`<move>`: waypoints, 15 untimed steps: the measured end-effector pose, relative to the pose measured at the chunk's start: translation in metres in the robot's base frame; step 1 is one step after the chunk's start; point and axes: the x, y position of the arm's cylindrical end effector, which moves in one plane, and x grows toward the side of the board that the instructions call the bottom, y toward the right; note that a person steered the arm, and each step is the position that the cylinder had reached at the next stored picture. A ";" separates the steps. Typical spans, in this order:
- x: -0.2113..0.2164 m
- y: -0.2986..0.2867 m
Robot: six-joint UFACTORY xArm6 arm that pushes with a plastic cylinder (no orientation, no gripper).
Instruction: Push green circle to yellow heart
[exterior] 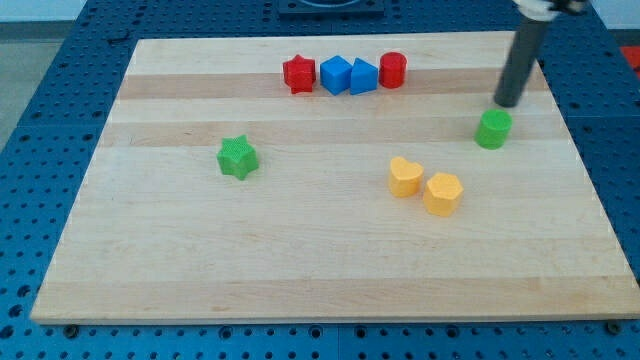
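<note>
End effector's tip [507, 103] just above green circle [492, 129], yellow heart [405, 177] leftward.

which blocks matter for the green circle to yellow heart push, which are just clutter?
In play: green circle; yellow heart; my tip, just above the circle toward the view's top.

Clutter: green star; yellow hexagon; red star; two blue blocks; red cylinder.

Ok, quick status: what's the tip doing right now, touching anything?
My tip: no claw, holding nothing; it sits just above and to the right of the green circle in the view, close to it. Contact cannot be told.
</note>
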 end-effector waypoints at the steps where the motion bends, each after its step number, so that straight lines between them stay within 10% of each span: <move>1: 0.025 0.007; 6: 0.054 -0.100; 15: 0.014 -0.123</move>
